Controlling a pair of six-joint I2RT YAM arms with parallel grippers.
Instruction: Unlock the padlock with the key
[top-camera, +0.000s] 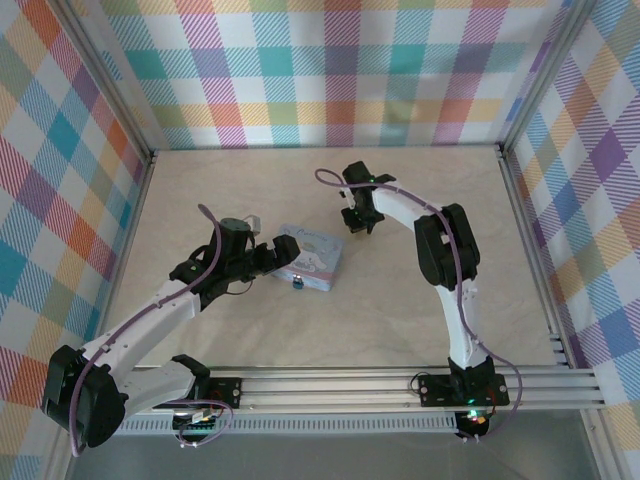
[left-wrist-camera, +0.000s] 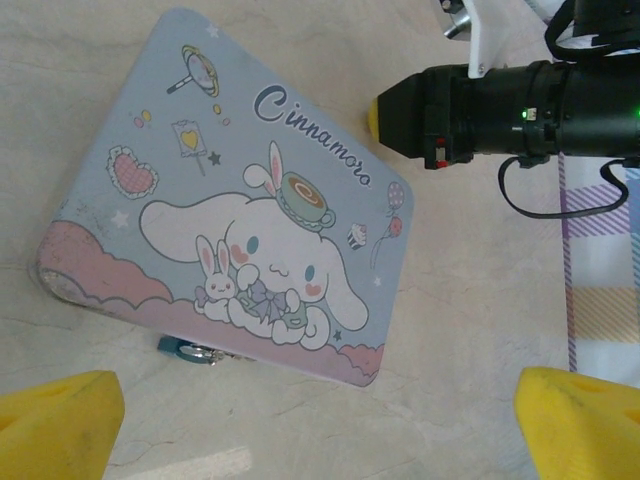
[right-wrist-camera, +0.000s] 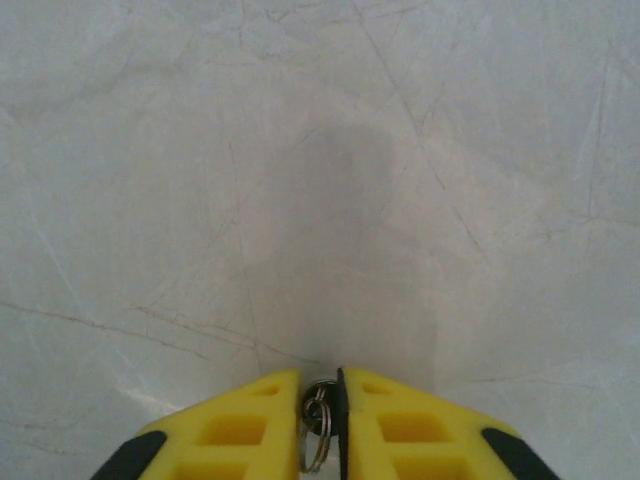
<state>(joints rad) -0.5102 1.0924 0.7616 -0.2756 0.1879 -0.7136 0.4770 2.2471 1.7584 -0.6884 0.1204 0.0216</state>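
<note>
In the right claw (right-wrist-camera: 320, 376): yellow pads (right-wrist-camera: 245, 425) set narrow, pinching a small silvery key ring (right-wrist-camera: 318, 432); key blade hidden, so cannot tell which way it points. Hovering over bare table (top-camera: 250, 185), toward the far edge from the middle, just past the far right corner of the pale blue tin (top-camera: 312, 255).

Outward from there, toward the near edge and a little to the left: across the tin's lid to the padlock (top-camera: 299, 283), hanging from the clasp on the tin's near long side. From the left wrist, no more than a teal sliver with a glint of shackle, poking out below the lid's pink border. Long axis apparently along that side of the tin, though too little showing to say where the keyhole faces.

At the left claw (left-wrist-camera: 320, 440): spread wide, holding nothing, poised at the tin's left end and looking down over the lid. Nearer to the padlock than the key-bearing claw, by this reading.

For the coming move, probably: key carried over or around the tin toward the near edge, and the padlock steadied first, a job better suited to the nearer, empty left claw.
</note>
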